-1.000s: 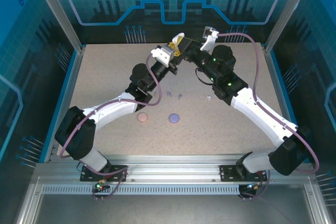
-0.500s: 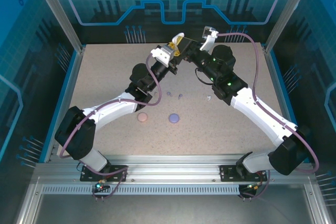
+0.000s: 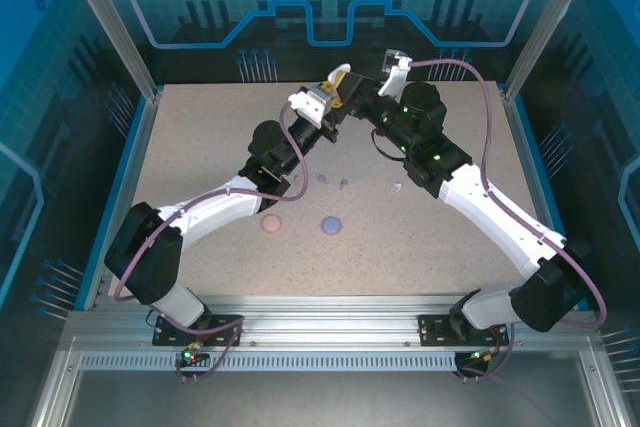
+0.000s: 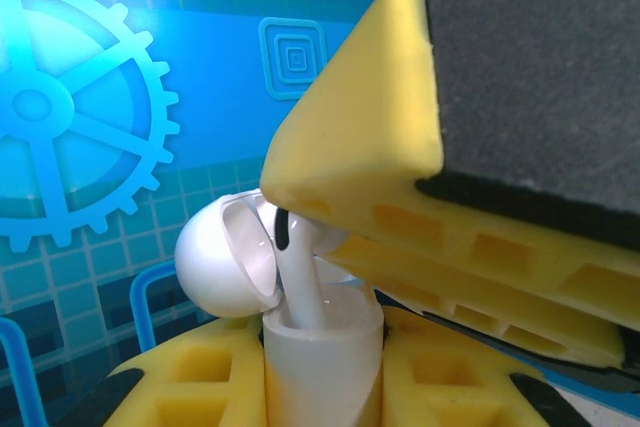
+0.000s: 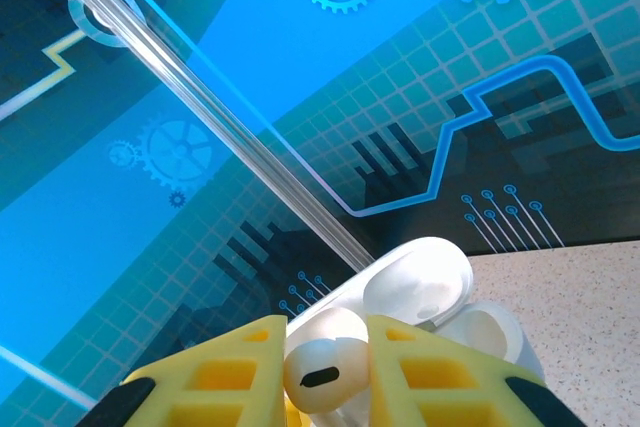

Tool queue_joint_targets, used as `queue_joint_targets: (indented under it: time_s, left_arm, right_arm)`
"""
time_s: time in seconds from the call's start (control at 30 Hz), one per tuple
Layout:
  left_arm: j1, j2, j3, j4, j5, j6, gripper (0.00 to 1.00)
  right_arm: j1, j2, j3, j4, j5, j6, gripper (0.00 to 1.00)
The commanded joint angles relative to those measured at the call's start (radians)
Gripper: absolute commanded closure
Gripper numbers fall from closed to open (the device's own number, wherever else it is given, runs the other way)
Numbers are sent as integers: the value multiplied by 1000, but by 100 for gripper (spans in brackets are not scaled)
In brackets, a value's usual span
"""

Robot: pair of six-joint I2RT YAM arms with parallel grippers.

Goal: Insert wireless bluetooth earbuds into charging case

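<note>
- The left claw (image 4: 322, 377) was clamped on the white charging case (image 4: 320, 352), holding it upright in the air above the far middle of the surface (image 3: 200, 167). Its lid (image 4: 225, 257) hung open to the left.
- The right claw (image 5: 325, 375) was pinched on a white earbud (image 5: 322, 372). In the left wrist view the earbud's stem was already dipping into the mouth of the case.
- Over the last second the right wrist had crept a little left and far, toward the left claw, and its grip had tightened slightly. The left arm had stayed put.
- Judged from that, the insertion was under way but not finished. The bud's head sat above the rim and leaned toward the lid, so it looked not yet seated.
- The next move probably called for a small straight push down before letting go. A tilted stem could jam against the socket wall.
- A second small white piece (image 3: 397, 187), likely the other bud, lay on the surface near the right arm.
- A pink case (image 3: 271, 224) and a purple case (image 3: 331, 224) lay nearer, with two purple earbuds (image 3: 322, 179) just beyond them, all untouched.
</note>
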Motion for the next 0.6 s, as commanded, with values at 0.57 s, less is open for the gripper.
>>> queue_joint_targets:
  time_s: [0.57]
  left_arm:
    - [-16, -15, 45, 60, 41, -12, 100]
  right_arm:
    - [14, 7, 21, -150, 89, 53, 67]
